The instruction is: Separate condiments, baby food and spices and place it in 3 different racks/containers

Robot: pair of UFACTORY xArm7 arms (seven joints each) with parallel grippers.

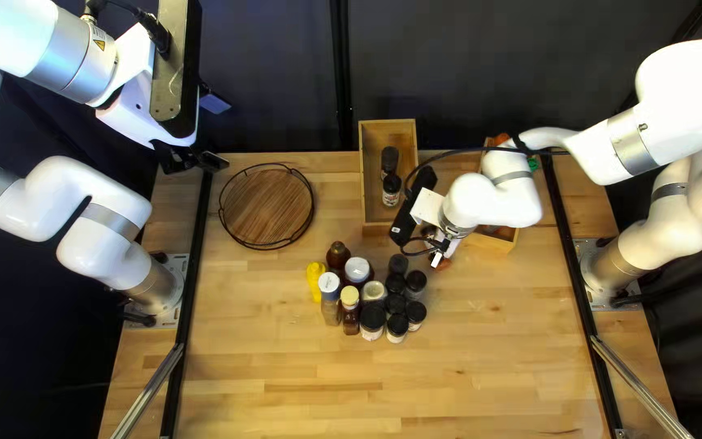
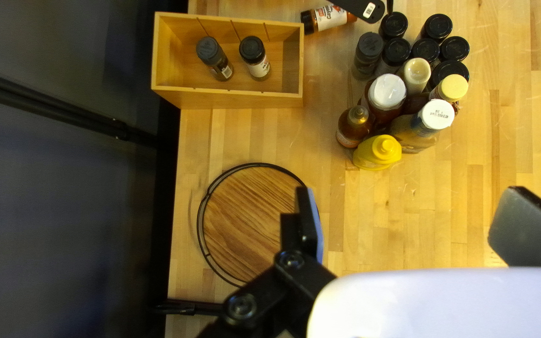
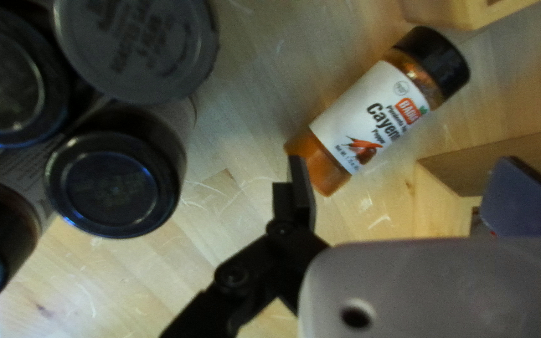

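Pale wood forms the narrow box (image 1: 387, 132) in the top left view, with two black-capped jars (image 1: 392, 193) inside. Nearby, condiment bottles (image 1: 329, 299) crowd against dark-lidded jars (image 1: 396, 305). Sorting spices seems the step in hand.

In the left wrist view, the left gripper (image 2: 417, 225) stands wide open, holding nothing, near the round tray (image 2: 252, 219).

In the right wrist view, the right gripper (image 3: 408, 197) is also spread wide and grips nothing. An orange spice jar (image 3: 370, 119) lies tipped over ahead; whether one finger touches its base, I cannot tell. Next, probably: straddle its body, close, lift and box it upright.
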